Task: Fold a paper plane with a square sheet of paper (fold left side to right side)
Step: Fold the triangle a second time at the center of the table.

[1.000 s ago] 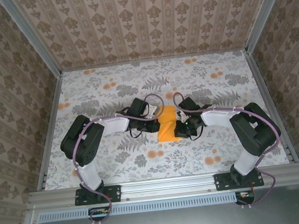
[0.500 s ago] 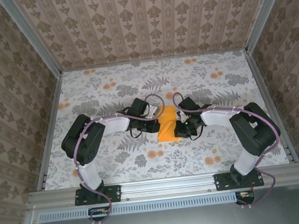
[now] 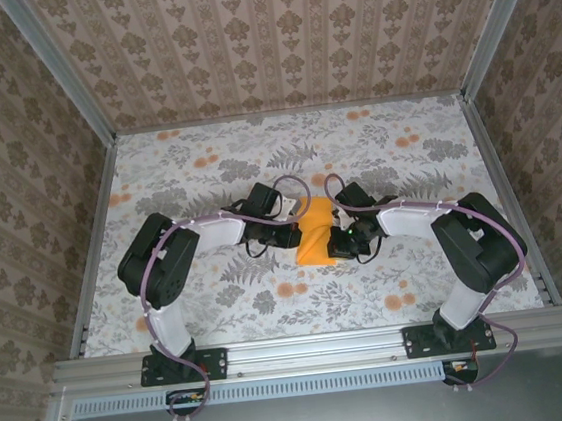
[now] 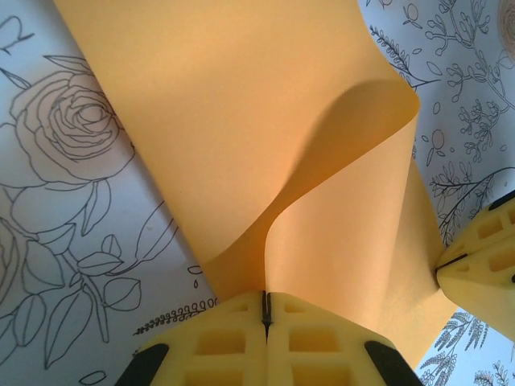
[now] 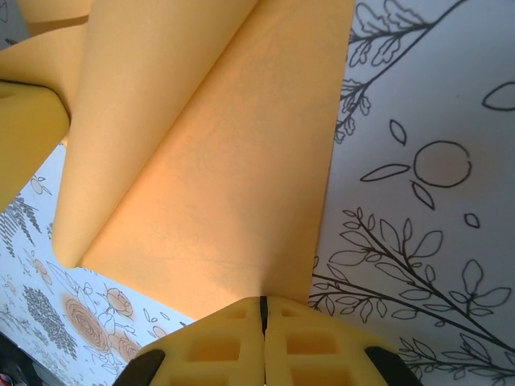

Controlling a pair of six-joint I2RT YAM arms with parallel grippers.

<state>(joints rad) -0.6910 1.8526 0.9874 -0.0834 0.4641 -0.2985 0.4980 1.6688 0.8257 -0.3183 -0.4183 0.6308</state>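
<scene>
Near the middle of the flower-patterned table [image 3: 205,158], the thin bright-orange square sheet of paper [image 3: 314,233] lies half lifted, bent in a soft loop. The left gripper [image 4: 265,312] and the right gripper [image 5: 263,312] are each clamped on an edge of it, close together. Pulling apart could tear it, I think. Pressing too early could make a crooked crease, and the grippers may bump. Free table lies on every side, the walls well apart.

Floral tabletop [image 3: 205,158], seemingly wallpapered walls [image 3: 283,39].
</scene>
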